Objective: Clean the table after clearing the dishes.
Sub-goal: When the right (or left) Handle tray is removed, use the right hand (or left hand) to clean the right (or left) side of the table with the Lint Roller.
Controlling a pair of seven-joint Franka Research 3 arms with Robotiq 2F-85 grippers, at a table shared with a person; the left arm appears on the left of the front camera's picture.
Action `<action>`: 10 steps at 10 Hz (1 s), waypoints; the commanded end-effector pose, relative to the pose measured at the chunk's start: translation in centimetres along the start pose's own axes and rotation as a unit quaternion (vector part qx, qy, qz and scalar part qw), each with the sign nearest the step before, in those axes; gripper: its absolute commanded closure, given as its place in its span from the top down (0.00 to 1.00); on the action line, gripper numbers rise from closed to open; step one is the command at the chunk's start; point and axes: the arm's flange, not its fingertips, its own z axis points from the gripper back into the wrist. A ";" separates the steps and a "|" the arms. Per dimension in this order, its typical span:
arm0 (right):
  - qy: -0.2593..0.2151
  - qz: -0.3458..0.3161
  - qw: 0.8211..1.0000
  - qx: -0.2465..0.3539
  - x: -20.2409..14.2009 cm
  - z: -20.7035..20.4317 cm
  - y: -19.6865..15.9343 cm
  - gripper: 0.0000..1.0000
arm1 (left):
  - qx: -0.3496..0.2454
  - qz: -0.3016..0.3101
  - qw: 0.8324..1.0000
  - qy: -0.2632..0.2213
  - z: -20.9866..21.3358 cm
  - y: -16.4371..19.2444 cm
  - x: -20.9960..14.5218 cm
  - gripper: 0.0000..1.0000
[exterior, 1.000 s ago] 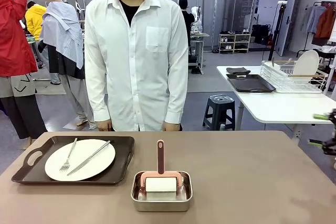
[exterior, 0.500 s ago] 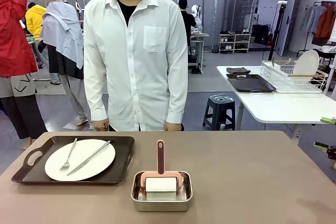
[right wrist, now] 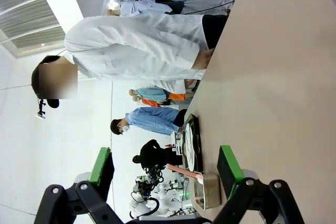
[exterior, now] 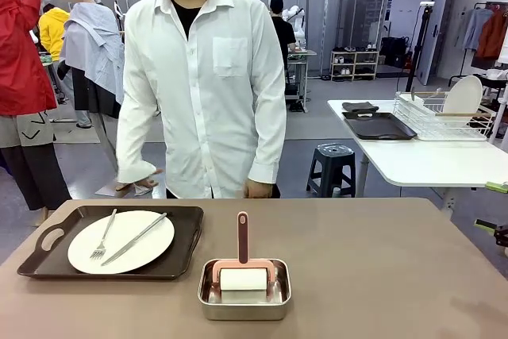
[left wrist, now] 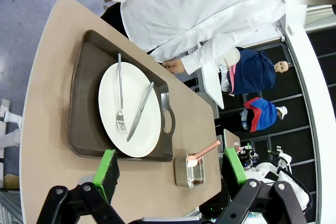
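On the left of the brown table point(exterior: 381, 275) lies a dark tray point(exterior: 186, 232) holding a white plate point(exterior: 147, 253) with a fork point(exterior: 103, 237) and knife point(exterior: 135, 239) on it. My left gripper point(left wrist: 170, 166) hangs open high beside the tray point(left wrist: 84, 103) and the plate point(left wrist: 109, 98), holding nothing. My right gripper point(exterior: 490, 206) is open at the table's right edge, off the tabletop; seen from that wrist, the right gripper point(right wrist: 165, 165) looks along the table point(right wrist: 273, 77).
A steel pan point(exterior: 244, 307) with a pink-handled roller point(exterior: 243, 279) stands at the front centre. A person in a white shirt point(exterior: 206, 85) stands at the far edge, one hand lifted. Behind right is a white table point(exterior: 421, 160) with a dish rack point(exterior: 440, 117); a stool point(exterior: 331, 166) stands near it.
The person's hand on picture left has risen from the table edge and swung outward. My right gripper has slid slightly lower and farther right at the picture's edge.
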 end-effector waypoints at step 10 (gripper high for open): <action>-0.009 0.048 0.998 -0.028 3.6 8.7 0.3 1.00 | -0.006 -0.007 1.000 0.001 0.5 -0.1 -0.2 1.00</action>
